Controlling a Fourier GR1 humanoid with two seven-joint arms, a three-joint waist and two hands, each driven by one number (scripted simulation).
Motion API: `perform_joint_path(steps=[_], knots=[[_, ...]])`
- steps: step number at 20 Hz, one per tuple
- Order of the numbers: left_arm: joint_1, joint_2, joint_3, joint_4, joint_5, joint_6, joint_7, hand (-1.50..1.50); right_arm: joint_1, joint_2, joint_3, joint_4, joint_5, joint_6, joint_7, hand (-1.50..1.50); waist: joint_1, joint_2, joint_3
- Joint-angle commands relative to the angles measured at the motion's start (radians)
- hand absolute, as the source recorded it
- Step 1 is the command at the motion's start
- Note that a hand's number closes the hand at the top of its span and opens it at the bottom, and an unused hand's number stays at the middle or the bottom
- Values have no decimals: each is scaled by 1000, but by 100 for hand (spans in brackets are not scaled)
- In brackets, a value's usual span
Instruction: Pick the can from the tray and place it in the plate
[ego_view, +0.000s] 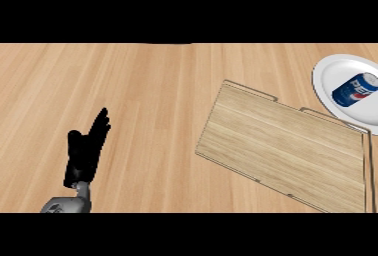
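on the light wooden bench (111, 75) the blue soda can (354, 90) already lies on its side in the white plate (325, 75) at far right, beyond the wooden tray (284, 150), so the placing looks done and nothing remains but to rest, the left hand (85, 150) open, holding nothing.

Blue can (355, 90) with white lettering, white plate (330, 80), pale wood-grain tray (284, 150), black left hand (85, 152)
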Motion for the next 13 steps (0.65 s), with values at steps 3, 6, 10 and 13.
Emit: perform_joint_path(steps=[3, 6, 10, 13], knots=[[-10, 19, 20, 1, 10, -12, -1, 0, 43, -30, -24, 8, -23, -31, 0, -150, 1, 1, 1], [28, 10, 19, 9, 27, -29, -36, 0, 19, -33, -22, 1, -23, -71, 34, -150, 7, 0, 0], [-21, 19, 28, 6, 9, -5, 9, 0, 79, -65, -27, 10, -29, -19, 2, -150, -3, 1, 2], [-44, -24, -8, 30, -13, 15, 12, 0, 42, -47, -4, 4, -6, -93, 45, -150, 3, 3, 1]])
